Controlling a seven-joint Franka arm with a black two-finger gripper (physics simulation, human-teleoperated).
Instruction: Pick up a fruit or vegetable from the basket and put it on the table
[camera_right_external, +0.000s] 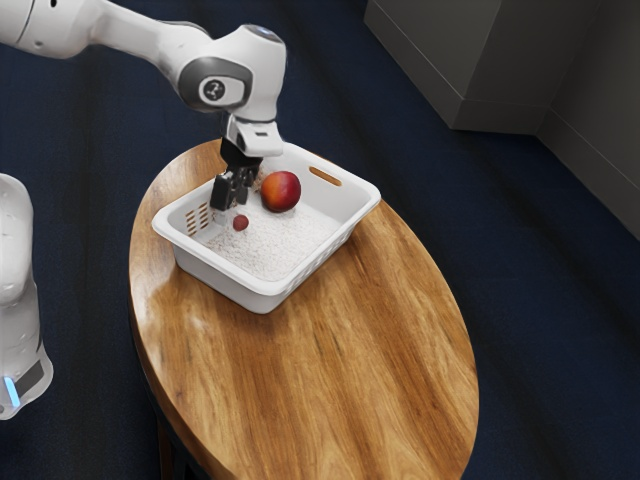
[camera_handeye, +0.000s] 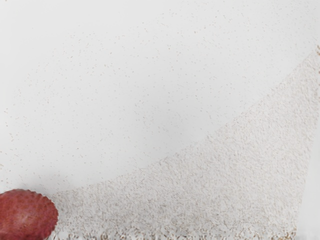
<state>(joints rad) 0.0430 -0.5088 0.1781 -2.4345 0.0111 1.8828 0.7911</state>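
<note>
While wood table bears all: white basket, far half, 2 fruits inside. Fingers: apart, nothing btwn, low over basket's L part. Lg. red-orange fruit: in basket, exterior view's R of fingers. Sm. red fruit: basket floor, just below & near side of fingers; prob. pick, needs slight shift nearer, then descent.

The rounded white arm has grey joint trim and a black gripper.
</note>
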